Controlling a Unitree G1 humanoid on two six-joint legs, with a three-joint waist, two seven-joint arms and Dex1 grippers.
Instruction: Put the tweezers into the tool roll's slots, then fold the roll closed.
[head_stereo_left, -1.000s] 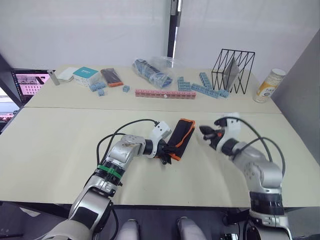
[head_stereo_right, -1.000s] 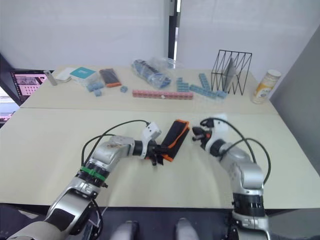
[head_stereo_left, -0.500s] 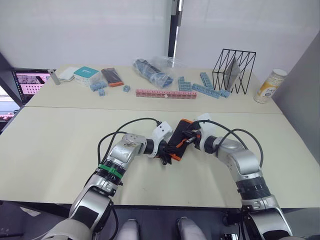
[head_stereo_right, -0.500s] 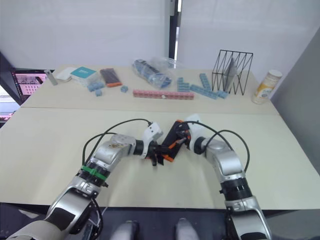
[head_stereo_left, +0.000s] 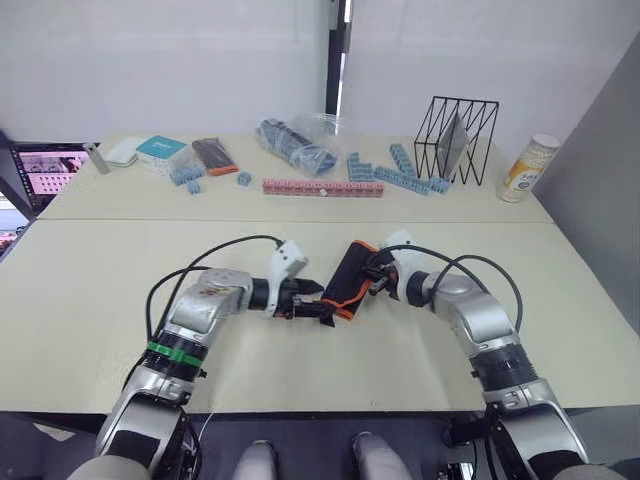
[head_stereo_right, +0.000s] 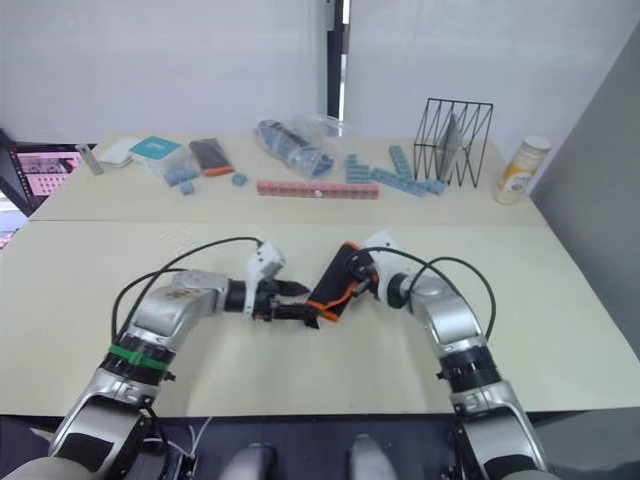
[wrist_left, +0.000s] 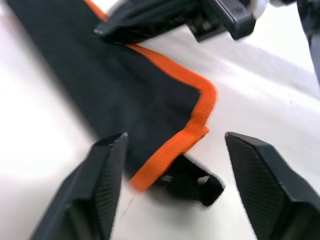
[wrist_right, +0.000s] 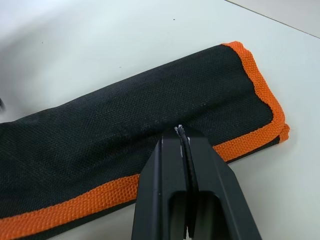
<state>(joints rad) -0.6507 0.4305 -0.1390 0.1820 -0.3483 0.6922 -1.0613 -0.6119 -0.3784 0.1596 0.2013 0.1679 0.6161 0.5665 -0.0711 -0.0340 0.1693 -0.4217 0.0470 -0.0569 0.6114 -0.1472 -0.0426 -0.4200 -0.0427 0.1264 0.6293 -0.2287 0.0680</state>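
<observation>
The tool roll (head_stereo_left: 351, 277) lies folded shut on the near table, black with orange trim, a short black loop (wrist_left: 201, 184) at its near end. My left gripper (head_stereo_left: 317, 304) is open at that end, one finger (wrist_left: 95, 185) on each side of the orange corner and holding nothing. My right gripper (wrist_right: 181, 133) is shut, its tips pressing on the roll's top face near the far end. It also shows at the roll's far edge in the left wrist view as the right gripper (wrist_left: 165, 20). The tweezers are out of view and the slots are hidden inside the fold.
On the far table stand a black wire rack (head_stereo_left: 455, 140), a tall can (head_stereo_left: 527, 168), a pink row of blocks (head_stereo_left: 322, 187), blue blocks (head_stereo_left: 395, 172), a plastic bag (head_stereo_left: 300, 140), a teal box (head_stereo_left: 160, 150) and a black-and-orange flat case (head_stereo_left: 215, 155). A monitor (head_stereo_left: 40, 170) sits far left.
My left gripper has opened at the roll's near end. My right gripper swung in from the right onto the roll and stays shut. The camera has shifted slightly.
</observation>
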